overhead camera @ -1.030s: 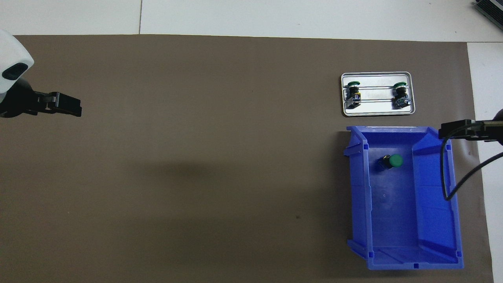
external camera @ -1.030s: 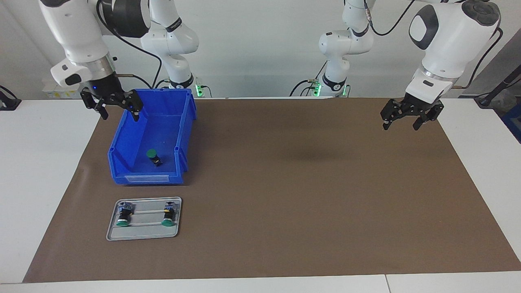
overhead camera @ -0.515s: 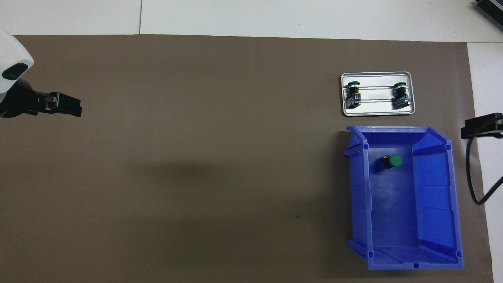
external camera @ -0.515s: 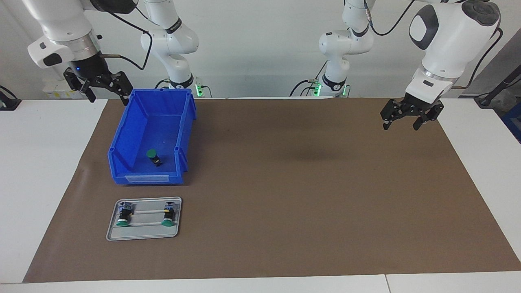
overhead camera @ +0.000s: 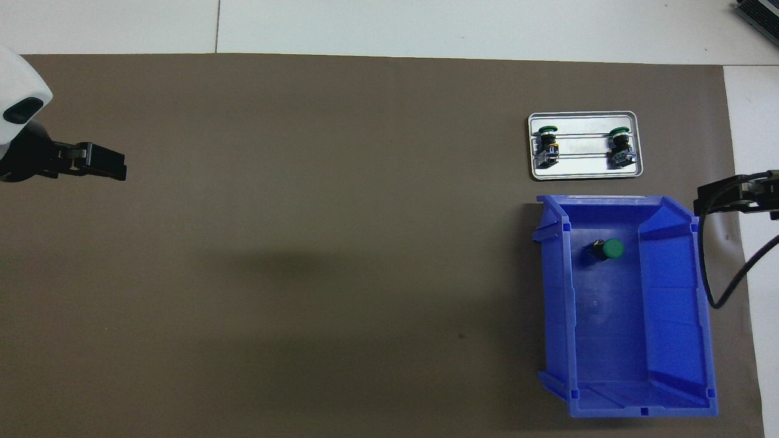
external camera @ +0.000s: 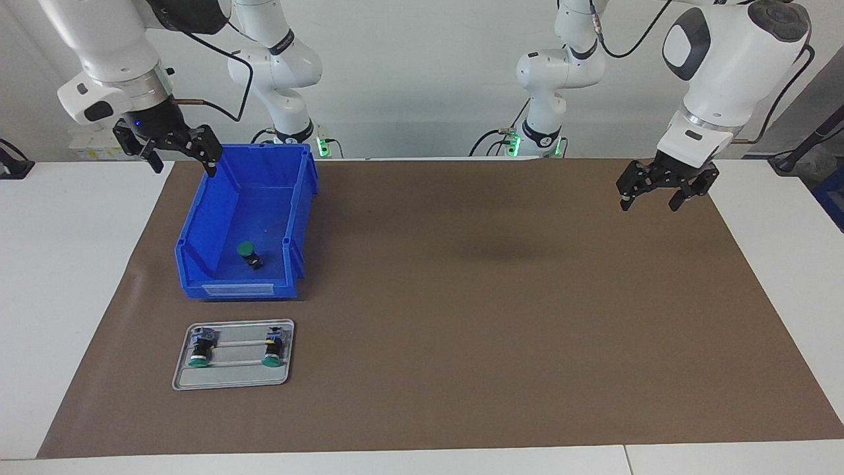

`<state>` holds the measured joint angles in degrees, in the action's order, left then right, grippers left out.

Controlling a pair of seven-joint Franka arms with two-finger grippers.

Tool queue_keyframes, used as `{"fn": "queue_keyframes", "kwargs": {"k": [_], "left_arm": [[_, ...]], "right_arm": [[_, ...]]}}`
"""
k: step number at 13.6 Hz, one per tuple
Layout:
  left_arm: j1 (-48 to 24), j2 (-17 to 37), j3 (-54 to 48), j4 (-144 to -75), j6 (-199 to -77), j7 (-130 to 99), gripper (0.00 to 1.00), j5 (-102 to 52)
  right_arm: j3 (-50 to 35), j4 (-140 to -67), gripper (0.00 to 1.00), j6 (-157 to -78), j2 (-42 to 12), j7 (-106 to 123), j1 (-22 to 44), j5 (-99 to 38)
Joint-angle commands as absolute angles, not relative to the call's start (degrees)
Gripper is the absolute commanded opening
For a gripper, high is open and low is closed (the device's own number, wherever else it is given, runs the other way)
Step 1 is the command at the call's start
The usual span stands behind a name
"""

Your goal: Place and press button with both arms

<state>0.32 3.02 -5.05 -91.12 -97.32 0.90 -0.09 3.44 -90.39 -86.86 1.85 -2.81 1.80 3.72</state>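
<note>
A small push-button with a round green cap on a short black body (external camera: pixel 248 254) is seen lying tilted on the floor of a deep blue plastic storage bin (external camera: pixel 198 280), in the part of the bin farther from the robots. The bin is set on a brown mat (external camera: pixel 461 316) toward the right arm's end of the table. Just beside the bin, farther from the robots, a shallow grey metal tray (external camera: pixel 231 381) is placed, and two more green-capped buttons (external camera: pixel 200 349) are laid in it side by side, apart from each other, their caps pointing away from the robots.

The right arm's black two-finger gripper (external camera: pixel 179 161) is held in the air over the bin's outer wall at the corner farther from the robots, its fingers spread apart and nothing gripped. The left arm's black two-finger gripper (external camera: pixel 649 201) is held over the bare mat at the left arm's end of the table, well apart from the bin and tray; its fingers are likewise spread, and nothing is held between them.
</note>
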Motion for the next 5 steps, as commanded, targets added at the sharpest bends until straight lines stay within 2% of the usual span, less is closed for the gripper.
{"fn": "queue_keyframes", "kwargs": {"k": [1, 5], "left_arm": [[0.7, 1.32, -5.36, -92.9, -97.29, 0.26, 1.0, 0.97], [0.7, 1.32, -5.36, -92.9, -97.29, 0.26, 1.0, 0.97]], "right_arm": [[2.72, -92.46, 1.0, -87.63, 3.6, -0.88, 0.97, 4.39], [2.64, -92.37, 1.0, -87.36, 3.6, -1.32, 1.05, 4.31]]}}
